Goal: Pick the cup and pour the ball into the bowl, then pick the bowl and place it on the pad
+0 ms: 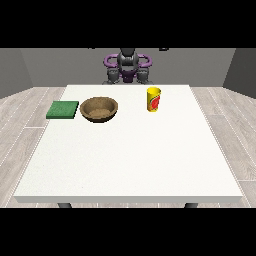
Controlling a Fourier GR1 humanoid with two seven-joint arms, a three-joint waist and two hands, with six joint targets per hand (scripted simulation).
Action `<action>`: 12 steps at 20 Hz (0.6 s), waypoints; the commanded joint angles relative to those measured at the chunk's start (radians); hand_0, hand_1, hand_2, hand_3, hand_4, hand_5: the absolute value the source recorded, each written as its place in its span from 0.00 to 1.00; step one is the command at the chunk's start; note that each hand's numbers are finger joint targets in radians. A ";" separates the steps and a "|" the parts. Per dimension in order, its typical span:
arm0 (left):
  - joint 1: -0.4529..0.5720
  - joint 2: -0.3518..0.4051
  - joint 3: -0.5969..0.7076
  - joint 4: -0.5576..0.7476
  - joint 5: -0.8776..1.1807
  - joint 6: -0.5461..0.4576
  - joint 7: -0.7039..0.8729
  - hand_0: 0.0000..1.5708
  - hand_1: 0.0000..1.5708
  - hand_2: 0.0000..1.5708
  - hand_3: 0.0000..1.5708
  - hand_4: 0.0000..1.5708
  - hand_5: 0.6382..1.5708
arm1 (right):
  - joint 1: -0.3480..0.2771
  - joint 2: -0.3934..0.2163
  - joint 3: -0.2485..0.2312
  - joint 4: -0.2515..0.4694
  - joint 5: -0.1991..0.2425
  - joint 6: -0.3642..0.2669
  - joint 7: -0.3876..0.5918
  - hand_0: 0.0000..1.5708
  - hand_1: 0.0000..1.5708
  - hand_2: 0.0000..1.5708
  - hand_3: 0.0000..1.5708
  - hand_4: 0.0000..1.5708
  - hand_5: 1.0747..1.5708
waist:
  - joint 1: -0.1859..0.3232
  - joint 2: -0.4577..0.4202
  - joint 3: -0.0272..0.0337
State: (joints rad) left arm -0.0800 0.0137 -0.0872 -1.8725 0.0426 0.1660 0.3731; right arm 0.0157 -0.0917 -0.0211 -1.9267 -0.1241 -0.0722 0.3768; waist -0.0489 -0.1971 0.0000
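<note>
A yellow cup [154, 99] with a red label stands upright on the white table [130, 160], right of centre towards the far side. I cannot see inside it, so the ball is hidden. A brown wooden bowl [99, 109] sits to its left and looks empty. Next to the bowl, a green pad [63, 110] lies flat at the table's left edge. The robot stands behind the far edge with both arms raised, almost wholly out of view. The hand at the view's left [112, 76] and the hand at the view's right [145, 75] are above the top edge of the picture, with only tiny dark tips showing.
The table's whole near half is bare white surface. Grey wood floor surrounds the table, with grey walls behind the robot.
</note>
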 commanded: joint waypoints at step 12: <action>-0.059 0.051 0.125 0.386 -0.018 -0.105 -0.650 0.00 0.00 0.00 0.00 0.26 0.91 | -0.127 -0.045 -0.122 0.143 -0.076 0.127 -0.346 0.00 0.00 0.00 0.00 0.43 0.95 | -0.028 0.434 -0.0005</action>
State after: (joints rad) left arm -0.1633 0.0453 0.0066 -1.5979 0.0092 0.1103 -0.1227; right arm -0.0949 -0.1042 -0.1016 -1.8110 -0.1731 0.0156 0.0762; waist -0.0772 0.1770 -0.0002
